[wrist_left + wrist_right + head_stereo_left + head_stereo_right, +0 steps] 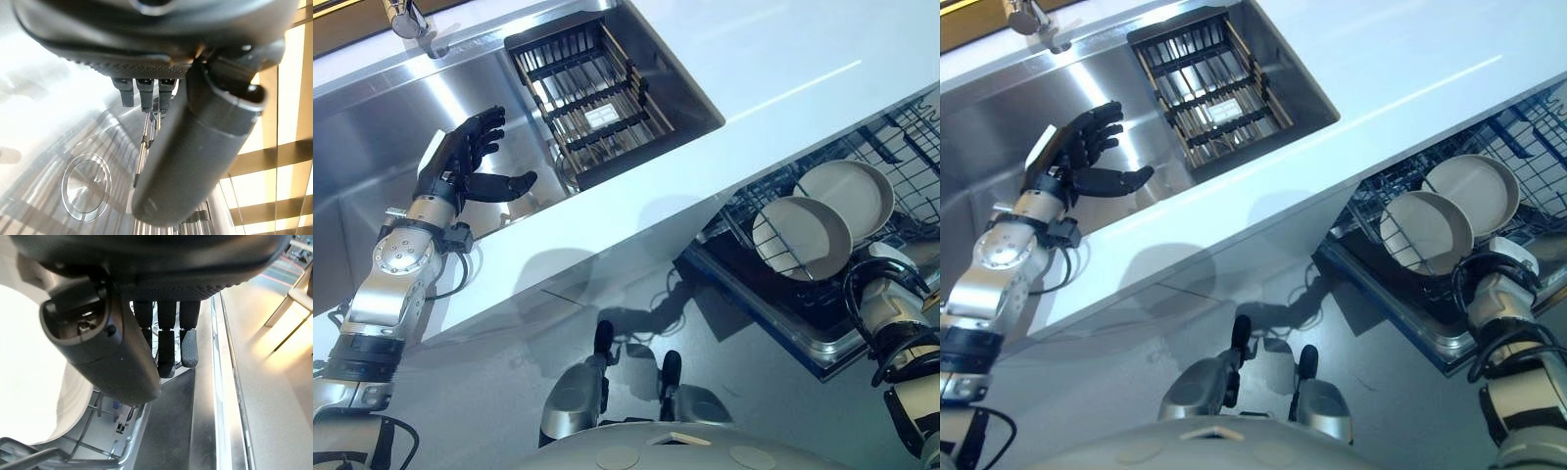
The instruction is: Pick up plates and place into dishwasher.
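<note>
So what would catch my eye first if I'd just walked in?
Probably the two round pale plates standing on edge in the open dishwasher's wire rack, low on the right. Next, the dark left robot hand, open, held over the shiny steel sink, beside a dark slatted drainer basket.

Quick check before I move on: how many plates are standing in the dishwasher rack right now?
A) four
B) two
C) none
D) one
B: two round white plates, one nearer and one behind it, stand on edge side by side in the dark wire dishwasher rack, beside the right hand; the left hand hovers open over the steel sink, holding nothing.
</note>
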Available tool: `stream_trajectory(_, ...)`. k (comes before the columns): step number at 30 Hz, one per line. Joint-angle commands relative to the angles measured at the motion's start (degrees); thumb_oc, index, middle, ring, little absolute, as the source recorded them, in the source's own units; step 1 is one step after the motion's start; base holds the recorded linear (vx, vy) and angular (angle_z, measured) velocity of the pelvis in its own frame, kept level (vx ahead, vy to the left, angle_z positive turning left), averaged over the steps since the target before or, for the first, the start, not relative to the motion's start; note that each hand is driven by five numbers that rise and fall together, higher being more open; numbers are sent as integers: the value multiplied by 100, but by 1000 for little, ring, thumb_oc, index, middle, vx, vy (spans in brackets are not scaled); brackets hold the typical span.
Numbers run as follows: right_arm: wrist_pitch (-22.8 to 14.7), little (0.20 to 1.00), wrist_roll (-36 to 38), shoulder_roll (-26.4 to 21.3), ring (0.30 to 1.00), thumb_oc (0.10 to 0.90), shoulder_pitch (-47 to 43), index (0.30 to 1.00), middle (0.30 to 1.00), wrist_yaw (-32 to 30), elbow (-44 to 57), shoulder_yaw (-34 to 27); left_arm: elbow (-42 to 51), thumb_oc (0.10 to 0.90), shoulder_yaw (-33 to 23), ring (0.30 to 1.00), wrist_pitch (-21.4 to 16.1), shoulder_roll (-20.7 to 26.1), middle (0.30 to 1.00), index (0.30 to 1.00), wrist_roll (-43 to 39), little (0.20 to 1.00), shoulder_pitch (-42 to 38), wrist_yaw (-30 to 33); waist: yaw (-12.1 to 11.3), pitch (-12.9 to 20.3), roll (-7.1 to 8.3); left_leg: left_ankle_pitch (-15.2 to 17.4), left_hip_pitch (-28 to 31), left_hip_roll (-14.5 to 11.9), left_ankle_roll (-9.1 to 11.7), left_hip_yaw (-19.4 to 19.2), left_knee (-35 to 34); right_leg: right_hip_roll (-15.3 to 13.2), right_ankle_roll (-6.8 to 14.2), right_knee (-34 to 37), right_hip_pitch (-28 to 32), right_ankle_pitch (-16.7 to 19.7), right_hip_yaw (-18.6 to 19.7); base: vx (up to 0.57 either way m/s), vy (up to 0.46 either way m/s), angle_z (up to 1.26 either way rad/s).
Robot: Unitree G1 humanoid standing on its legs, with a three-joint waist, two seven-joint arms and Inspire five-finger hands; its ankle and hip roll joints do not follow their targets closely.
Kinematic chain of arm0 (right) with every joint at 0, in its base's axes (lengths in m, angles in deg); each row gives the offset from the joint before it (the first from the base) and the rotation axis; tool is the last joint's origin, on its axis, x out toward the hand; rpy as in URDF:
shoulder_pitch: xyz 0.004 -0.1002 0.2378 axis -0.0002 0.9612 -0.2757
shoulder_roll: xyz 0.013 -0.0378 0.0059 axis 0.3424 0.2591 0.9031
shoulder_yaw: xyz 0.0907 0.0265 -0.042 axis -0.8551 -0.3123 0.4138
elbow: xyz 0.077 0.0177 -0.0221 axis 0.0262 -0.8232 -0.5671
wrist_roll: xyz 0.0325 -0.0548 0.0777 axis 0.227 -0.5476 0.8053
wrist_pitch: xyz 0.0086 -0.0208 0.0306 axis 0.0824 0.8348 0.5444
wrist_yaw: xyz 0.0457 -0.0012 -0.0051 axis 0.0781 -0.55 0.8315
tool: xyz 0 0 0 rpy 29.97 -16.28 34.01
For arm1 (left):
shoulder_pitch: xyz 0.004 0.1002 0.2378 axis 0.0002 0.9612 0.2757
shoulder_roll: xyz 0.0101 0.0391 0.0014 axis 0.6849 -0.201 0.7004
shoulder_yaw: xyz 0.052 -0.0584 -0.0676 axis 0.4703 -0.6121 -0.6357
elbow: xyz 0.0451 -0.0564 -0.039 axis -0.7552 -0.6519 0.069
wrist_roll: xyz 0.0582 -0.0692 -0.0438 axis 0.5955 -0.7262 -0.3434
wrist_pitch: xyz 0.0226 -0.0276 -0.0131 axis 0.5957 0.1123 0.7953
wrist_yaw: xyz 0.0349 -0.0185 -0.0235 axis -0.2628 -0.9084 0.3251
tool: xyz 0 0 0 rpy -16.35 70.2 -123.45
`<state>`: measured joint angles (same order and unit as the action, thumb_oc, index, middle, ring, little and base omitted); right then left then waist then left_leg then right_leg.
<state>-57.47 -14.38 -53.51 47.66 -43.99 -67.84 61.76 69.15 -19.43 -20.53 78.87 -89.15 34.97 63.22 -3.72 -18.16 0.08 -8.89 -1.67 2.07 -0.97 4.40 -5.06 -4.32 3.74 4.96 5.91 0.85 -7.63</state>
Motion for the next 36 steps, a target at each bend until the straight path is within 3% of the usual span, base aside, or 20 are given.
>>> stream_trajectory(1,219,200,520,-341,300,100,91,300,300,-575,277,-259,389,800,-249,900,-544,174,900,900,-51,900,-578,40,72,144,-146,636,253,207,-117,-273,179,126,44,-1008,-677,-69,148,0,0,0)
stream_trajectory(7,-372,200,3570,343,300,100,322,300,300,-591,1108,-1017,336,800,-239,900,-467,-119,900,900,191,900,-611,28,141,173,-168,699,285,202,-128,-267,231,123,23,-997,-645,-82,198,29,12,-4)
stream_trajectory(11,-1353,200,5309,1111,300,100,335,300,300,-893,1725,-1357,217,800,-133,900,-444,-384,900,900,381,900,-689,98,176,225,-215,743,338,224,-129,-244,246,110,10,-924,-577,-70,195,60,29,-7)
stream_trajectory(15,-2231,200,6059,1841,300,100,356,300,300,-963,2401,-1501,206,800,28,900,-498,-611,900,900,497,900,-659,266,208,295,-291,778,354,247,-133,-257,254,88,7,-828,-542,-48,194,33,57,-8)
stream_trajectory(17,-2514,200,5949,2060,300,100,179,300,300,-1065,2954,-1418,229,800,140,900,-538,-685,900,900,518,900,-644,397,210,315,-317,786,345,261,-128,-250,262,80,3,-767,-528,-28,195,10,48,-14)
stream_trajectory(23,-2954,200,5702,2116,300,100,-468,300,300,-1165,4102,-1039,199,800,312,900,-587,-708,900,900,451,900,-672,596,184,370,-311,793,315,297,-114,-229,308,71,-27,-702,-508,-20,176,19,35,-5)
stream_trajectory(27,-3071,200,5646,2090,300,100,-612,300,300,-975,4467,-966,127,800,312,900,-619,-693,900,900,383,900,-645,555,162,427,-288,802,318,306,-120,-206,335,66,-43,-722,-485,-52,142,18,8,2)
stream_trajectory(36,-2909,200,5514,2075,300,100,-773,300,300,-740,4961,-806,156,800,366,900,-461,-781,900,900,384,900,-648,528,90,646,-211,843,386,316,-137,-139,406,60,-93,-774,-363,-151,49,53,11,7)
